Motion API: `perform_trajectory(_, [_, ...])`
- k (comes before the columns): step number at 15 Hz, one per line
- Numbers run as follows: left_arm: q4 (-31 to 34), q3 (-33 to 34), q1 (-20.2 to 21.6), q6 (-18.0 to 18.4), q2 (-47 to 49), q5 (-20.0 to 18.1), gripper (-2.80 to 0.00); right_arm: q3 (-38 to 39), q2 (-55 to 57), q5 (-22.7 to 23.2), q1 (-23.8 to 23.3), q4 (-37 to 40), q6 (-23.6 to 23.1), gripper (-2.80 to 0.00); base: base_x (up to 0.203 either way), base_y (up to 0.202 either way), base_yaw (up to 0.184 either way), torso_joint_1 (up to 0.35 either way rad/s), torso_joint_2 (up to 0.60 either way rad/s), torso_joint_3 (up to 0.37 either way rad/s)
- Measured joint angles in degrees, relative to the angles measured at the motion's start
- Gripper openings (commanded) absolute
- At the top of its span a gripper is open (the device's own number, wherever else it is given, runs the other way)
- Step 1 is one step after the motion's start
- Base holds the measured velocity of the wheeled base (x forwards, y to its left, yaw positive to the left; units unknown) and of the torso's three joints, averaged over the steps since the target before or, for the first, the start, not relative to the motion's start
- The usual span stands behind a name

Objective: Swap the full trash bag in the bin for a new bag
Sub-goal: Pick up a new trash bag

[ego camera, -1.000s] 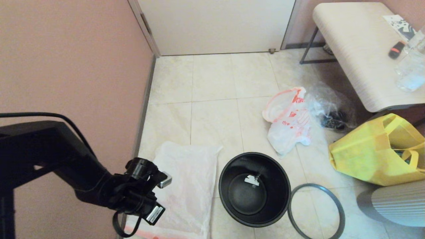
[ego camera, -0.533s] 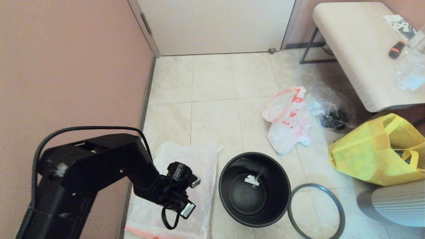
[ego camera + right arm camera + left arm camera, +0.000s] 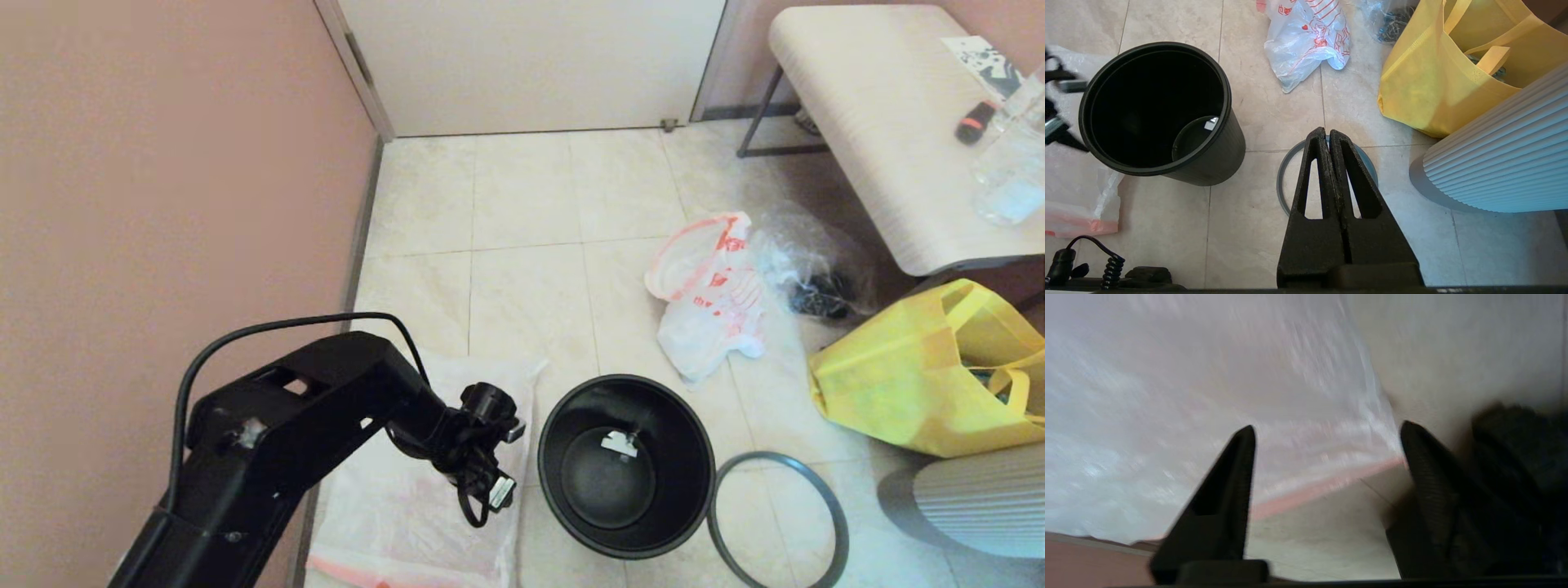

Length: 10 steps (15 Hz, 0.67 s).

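Observation:
The bin point(image 3: 686, 465) is a round black bucket standing on the floor tiles with only a small white scrap at its bottom. Its grey ring point(image 3: 771, 456) lies flat just to its right. The full trash bag point(image 3: 710, 298), white with orange-red print, lies on the floor beyond the bin. The new bag point(image 3: 424, 506) lies flat left of the bin. My left gripper point(image 3: 1326, 426) hangs open above the new bag point(image 3: 1208, 375), over its pink-banded mouth, holding nothing. My right gripper point(image 3: 1325, 132) is shut and empty above the ring point(image 3: 1280, 181), beside the bin point(image 3: 1220, 155).
A yellow tote point(image 3: 914, 376) and a grey ribbed object point(image 3: 980, 506) stand at the right. A clear bag with dark contents point(image 3: 808, 269) lies by the table point(image 3: 882, 122). A pink wall point(image 3: 163, 163) runs along the left, close to the left arm.
My left arm has swung right across the new bag toward the bin, and its fingers have gone from shut to open. The right gripper has not moved.

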Motion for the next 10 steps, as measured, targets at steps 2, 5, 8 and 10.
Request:
perform_trajectory(2, [4.5, -7.0, -1.0, -1.2, 2.9, 2.2, 0.00, 0.0, 0.0, 0.0, 0.0, 0.0, 0.0, -2.80, 0.000, 0.000, 0.000, 0.000, 0.00, 0.000])
perform_trajectory(5, [7.3, -15.6, -2.6, -2.3, 8.9, 7.8, 0.00, 0.0, 0.0, 0.0, 0.0, 0.0, 0.0, -2.80, 0.000, 0.000, 0.000, 0.000, 0.00, 0.000])
perform_trajectory(8, [7.1, -23.6, -3.5, -4.5, 15.5, 17.3, 0.00, 0.0, 0.0, 0.0, 0.0, 0.0, 0.0, -2.80, 0.000, 0.000, 0.000, 0.000, 0.00, 0.000])
perform_trajectory(10, [6.0, -27.8, -4.4, -6.0, 19.2, 23.0, 0.00, 0.0, 0.0, 0.0, 0.0, 0.0, 0.0, -2.80, 0.000, 0.000, 0.000, 0.000, 0.00, 0.000])
